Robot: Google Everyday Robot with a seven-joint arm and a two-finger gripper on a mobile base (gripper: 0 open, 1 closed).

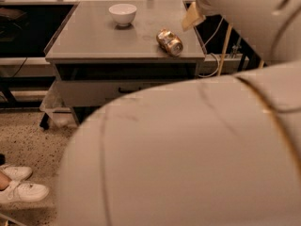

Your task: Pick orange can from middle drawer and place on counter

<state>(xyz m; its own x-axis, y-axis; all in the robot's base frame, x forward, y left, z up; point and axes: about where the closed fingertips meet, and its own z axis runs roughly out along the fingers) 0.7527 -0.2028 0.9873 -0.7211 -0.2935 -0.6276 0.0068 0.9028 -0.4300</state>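
Camera view: tool [192, 17] near can [170, 42] on counter [94, 36]

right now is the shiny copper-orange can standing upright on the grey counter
No, the shiny copper-orange can lies on its side on the grey counter, the hand clear of it by the right edge.

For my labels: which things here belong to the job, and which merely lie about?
Job: dented copper-orange metal can, lying on the broad flat grey counter; the gripper, near the counter's right edge.
Lying about: round white bowl on the counter; white shoes on the floor.
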